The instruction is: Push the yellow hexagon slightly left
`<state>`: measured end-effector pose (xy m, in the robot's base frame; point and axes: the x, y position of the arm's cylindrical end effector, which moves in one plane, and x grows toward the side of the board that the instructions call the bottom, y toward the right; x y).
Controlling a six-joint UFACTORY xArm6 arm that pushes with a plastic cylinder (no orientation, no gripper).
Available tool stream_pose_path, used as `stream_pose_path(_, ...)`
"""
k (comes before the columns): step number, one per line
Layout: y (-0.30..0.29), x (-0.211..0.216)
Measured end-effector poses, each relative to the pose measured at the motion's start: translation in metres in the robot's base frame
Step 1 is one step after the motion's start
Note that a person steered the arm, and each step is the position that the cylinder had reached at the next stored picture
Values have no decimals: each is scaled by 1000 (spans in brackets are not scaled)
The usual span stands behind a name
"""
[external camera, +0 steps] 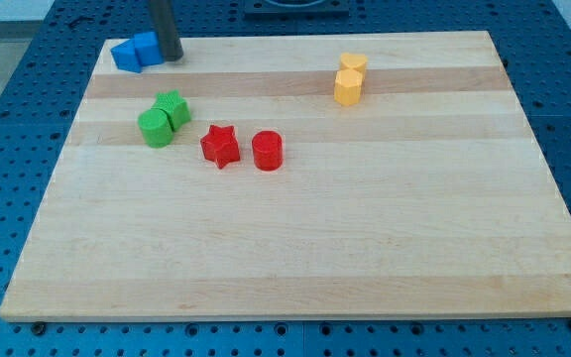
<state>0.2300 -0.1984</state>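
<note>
The yellow hexagon (348, 86) sits on the wooden board (295, 238) at the upper right, touching a second yellow block (354, 64) just above it. My dark rod comes down at the upper left, and my tip (171, 57) rests against the right side of two blue blocks (135, 52). The tip is far to the left of the yellow hexagon, about 180 pixels away.
Two green blocks (164, 118) sit together at the left. A red star (220, 146) and a red cylinder (267, 151) lie side by side near the middle. A blue perforated table (8, 149) surrounds the board.
</note>
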Motion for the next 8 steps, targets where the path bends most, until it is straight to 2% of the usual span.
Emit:
stream_pose_path(2, 10, 24)
stream_pose_path(3, 68, 24)
stream_pose_path(6, 332, 6)
stream_pose_path(7, 368, 25)
stream_pose_path(8, 350, 36)
